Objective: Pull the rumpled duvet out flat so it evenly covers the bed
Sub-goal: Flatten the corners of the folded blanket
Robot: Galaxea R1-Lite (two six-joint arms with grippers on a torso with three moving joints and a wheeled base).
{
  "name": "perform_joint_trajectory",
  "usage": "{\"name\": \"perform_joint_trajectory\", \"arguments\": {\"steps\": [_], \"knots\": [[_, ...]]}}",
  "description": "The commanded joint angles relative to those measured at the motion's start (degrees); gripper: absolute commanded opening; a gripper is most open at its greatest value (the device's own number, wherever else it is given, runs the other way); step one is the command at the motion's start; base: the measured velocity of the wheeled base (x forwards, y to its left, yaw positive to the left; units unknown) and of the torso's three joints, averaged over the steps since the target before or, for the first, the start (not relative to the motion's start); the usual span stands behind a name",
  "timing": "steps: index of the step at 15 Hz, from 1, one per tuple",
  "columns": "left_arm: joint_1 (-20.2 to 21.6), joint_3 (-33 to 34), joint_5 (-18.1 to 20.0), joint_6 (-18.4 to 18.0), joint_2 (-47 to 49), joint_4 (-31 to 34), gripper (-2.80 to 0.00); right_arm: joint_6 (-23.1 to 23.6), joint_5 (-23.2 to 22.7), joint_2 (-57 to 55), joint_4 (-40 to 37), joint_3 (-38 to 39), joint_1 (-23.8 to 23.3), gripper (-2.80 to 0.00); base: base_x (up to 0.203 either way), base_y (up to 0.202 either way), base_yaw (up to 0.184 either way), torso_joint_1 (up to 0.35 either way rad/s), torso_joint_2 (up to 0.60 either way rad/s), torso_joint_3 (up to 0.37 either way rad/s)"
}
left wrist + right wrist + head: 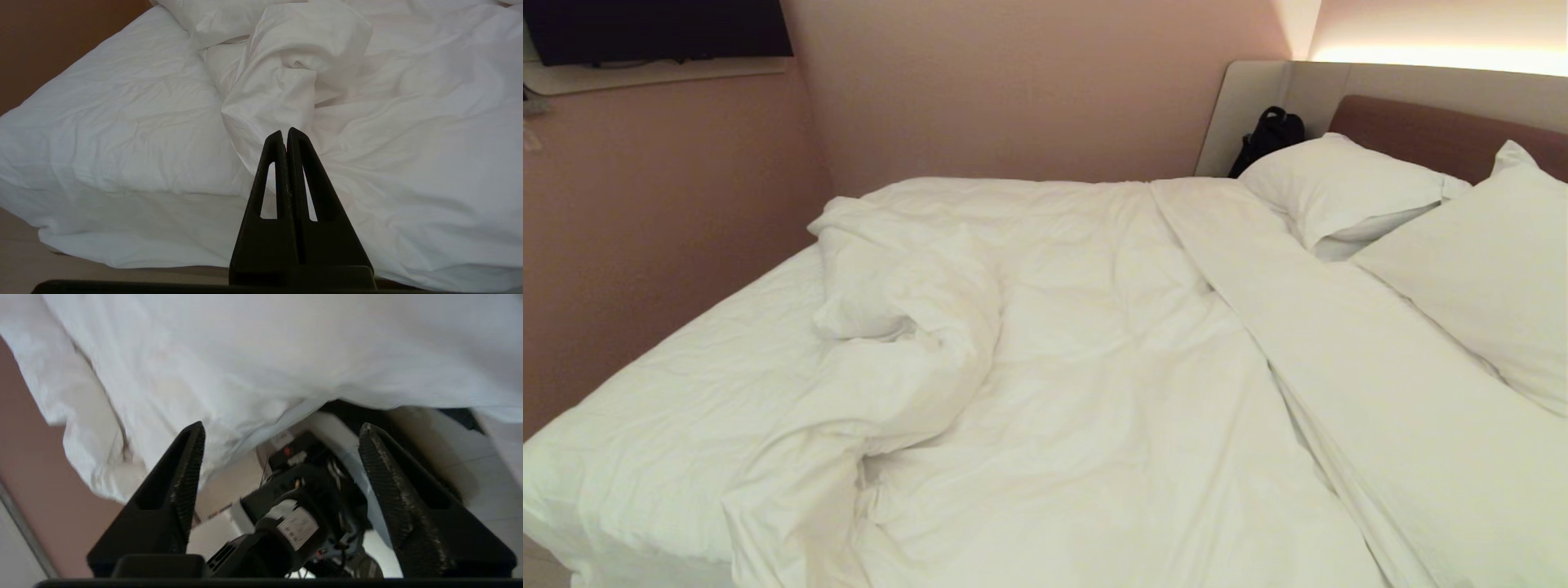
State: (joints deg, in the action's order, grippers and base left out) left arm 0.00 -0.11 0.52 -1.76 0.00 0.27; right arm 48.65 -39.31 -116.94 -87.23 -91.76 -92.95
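The white duvet (1094, 343) lies over most of the bed (670, 392), bunched into a thick rumpled fold (890, 310) towards the left, where bare sheet shows. Neither arm shows in the head view. My left gripper (286, 132) is shut and empty, hanging off the mattress side and pointing at the rumpled fold (294, 73). My right gripper (282, 430) is open with nothing between its fingers (192, 465). It is held above the near side of the bed, over the hanging edge of the duvet (245, 355).
Two white pillows (1339, 196) (1486, 278) lean by the brown headboard (1437, 131), with a black bag (1270, 135) in the corner behind them. Pink walls close the far and left sides. My own base (294, 506) and pale floor (470, 465) show below the right gripper.
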Motion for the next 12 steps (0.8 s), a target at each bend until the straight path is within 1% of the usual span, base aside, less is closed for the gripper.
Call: {"name": "perform_joint_trajectory", "arguments": {"steps": [1, 4, 5, 6, 7, 8, 10, 12], "knots": [[0.0, 0.0, 0.0, 0.0, 0.0, 0.0, -2.8, 0.4, 0.8, 3.7, -2.7, 3.8, 4.4, 0.0, 0.0, 0.0, 0.0, 0.0, 0.0, 0.0], [0.0, -0.1, 0.0, 0.0, 0.0, 0.0, -2.8, 0.1, 0.7, 4.9, -2.7, 6.4, 12.5, 0.0, 0.0, 0.0, 0.0, 0.0, 0.0, 0.0], [0.0, 0.0, 0.0, 0.0, 0.0, 0.0, -2.8, -0.7, -0.1, 4.9, -2.7, 6.3, 15.1, 0.0, 0.0, 0.0, 0.0, 0.0, 0.0, 0.0], [0.0, -0.1, 0.0, 0.0, 0.0, 0.0, -2.8, -2.7, -1.0, 5.0, -2.7, 5.7, 17.6, 0.0, 0.0, 0.0, 0.0, 0.0, 0.0, 0.0], [0.0, -0.1, 0.0, 0.0, 0.0, 0.0, -2.8, -6.1, -2.0, 4.9, -2.7, 4.4, 20.4, 0.0, 0.0, 0.0, 0.0, 0.0, 0.0, 0.0], [0.0, 0.0, 0.0, 0.0, 0.0, 0.0, -2.8, -10.7, -2.7, 5.0, -2.7, 3.0, 22.7, 0.0, 0.0, 0.0, 0.0, 0.0, 0.0, 0.0], [0.0, 0.0, 0.0, 0.0, 0.0, 0.0, -2.8, -18.8, -3.8, 6.7, -2.7, 0.7, 26.0, 0.0, 0.0, 0.0, 0.0, 0.0, 0.0, 0.0], [0.0, 0.0, 0.0, 0.0, 0.0, 0.0, -2.8, -21.6, -5.3, 11.3, -2.7, -0.4, 27.6, 0.0, 0.0, 0.0, 0.0, 0.0, 0.0, 0.0]]}}
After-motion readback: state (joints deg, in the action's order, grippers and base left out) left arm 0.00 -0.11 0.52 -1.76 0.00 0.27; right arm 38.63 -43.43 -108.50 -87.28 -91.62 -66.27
